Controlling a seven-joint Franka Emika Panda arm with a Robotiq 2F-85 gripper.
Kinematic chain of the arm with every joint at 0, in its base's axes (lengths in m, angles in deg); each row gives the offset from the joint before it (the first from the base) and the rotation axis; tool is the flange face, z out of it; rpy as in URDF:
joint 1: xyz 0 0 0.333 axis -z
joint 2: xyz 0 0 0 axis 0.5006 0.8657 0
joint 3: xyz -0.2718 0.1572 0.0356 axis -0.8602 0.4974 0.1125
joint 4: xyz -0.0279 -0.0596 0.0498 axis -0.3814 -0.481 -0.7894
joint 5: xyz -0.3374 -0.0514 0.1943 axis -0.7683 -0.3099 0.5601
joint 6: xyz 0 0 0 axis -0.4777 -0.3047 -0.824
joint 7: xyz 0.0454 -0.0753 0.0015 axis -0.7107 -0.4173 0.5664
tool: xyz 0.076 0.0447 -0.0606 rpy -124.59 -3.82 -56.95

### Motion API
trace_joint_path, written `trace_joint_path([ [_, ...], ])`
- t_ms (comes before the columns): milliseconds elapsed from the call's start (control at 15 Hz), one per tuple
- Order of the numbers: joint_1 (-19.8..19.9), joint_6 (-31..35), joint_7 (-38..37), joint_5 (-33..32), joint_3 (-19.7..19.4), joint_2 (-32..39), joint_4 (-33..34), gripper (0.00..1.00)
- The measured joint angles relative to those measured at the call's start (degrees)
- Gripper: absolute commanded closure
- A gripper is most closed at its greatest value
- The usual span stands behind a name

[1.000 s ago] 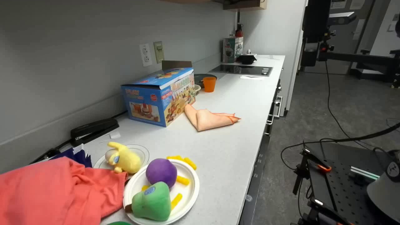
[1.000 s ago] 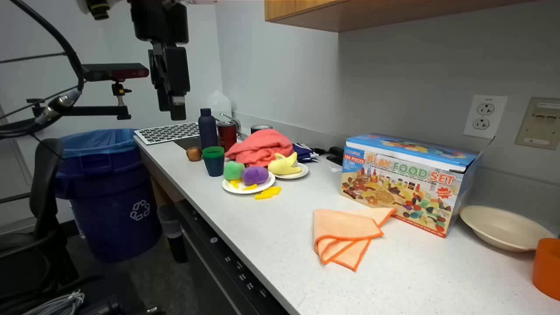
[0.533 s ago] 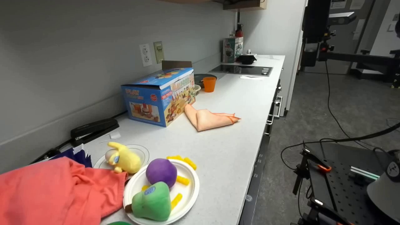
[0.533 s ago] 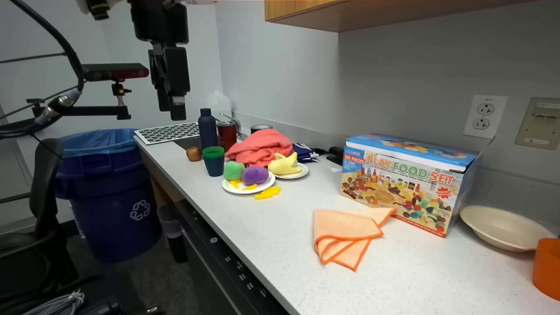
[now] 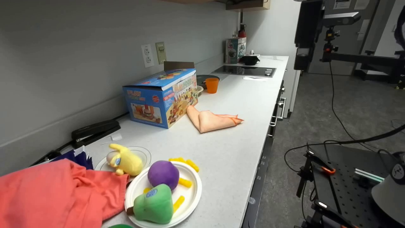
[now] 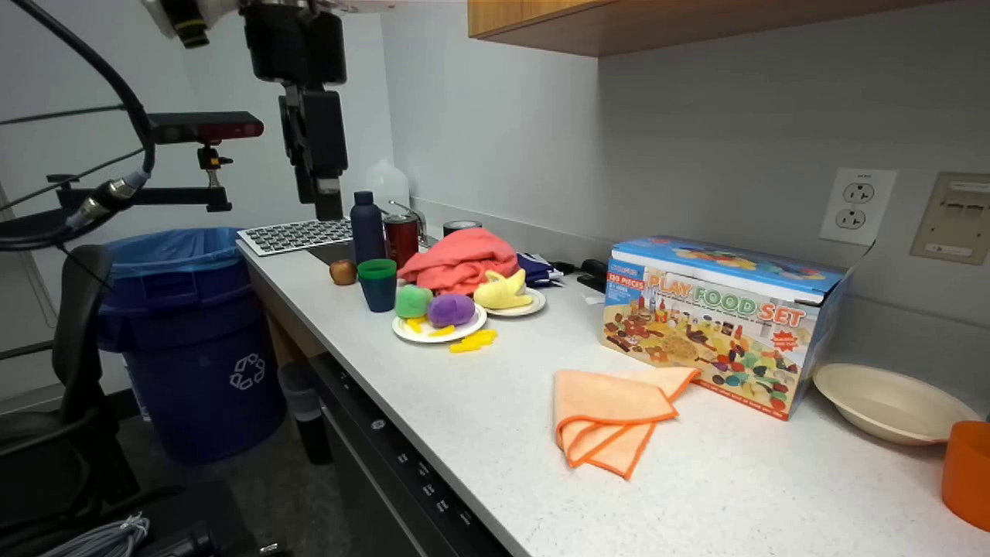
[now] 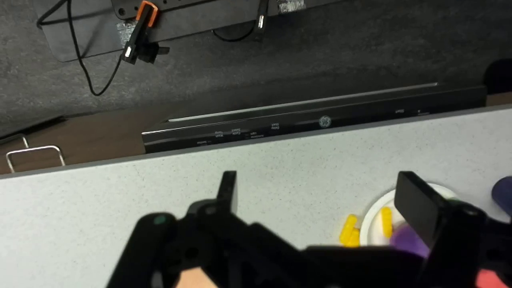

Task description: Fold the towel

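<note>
The pale peach-orange towel [image 5: 215, 122] lies on the counter in front of the blue box in both exterior views. It is partly folded over, with layered orange-edged corners pointing toward the counter's front edge, and one corner reaches the box's base [image 6: 615, 398]. In the wrist view only a small patch of the towel [image 7: 196, 279] shows at the bottom, behind the gripper body. My gripper [image 7: 318, 186] is open, its fingers wide apart with nothing between them. It hangs high above the counter's front side, well apart from the towel, and also shows in both exterior views [image 5: 302, 60] [image 6: 323, 197].
The blue play-food box [image 6: 711, 325] stands by the wall behind the towel. A white plate [image 5: 196, 196] with toy food and a large salmon cloth [image 5: 53, 196] lie at one end. A beige bowl [image 6: 893, 402] and an orange cup [image 6: 967, 476] stand past the box.
My gripper has moved sideways toward the counter and slightly lower in the last half second. The towel and the other objects have not moved.
</note>
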Motion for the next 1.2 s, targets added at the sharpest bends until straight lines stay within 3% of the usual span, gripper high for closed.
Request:
trace_joint_path([
  [267,5.02,7.6,-4.57,-2.46,-0.96,2.52,-2.43,0.0],
  [667,12.46,19.5,-9.16,-9.85,-2.83,11.97,-2.59,0.0],
  [933,13.01,20.82,-10.12,-10.45,-3.03,17.22,-0.63,0.0],
  [1200,12.36,19.83,-7.36,-11.41,-3.11,17.72,-0.33,0.0],
])
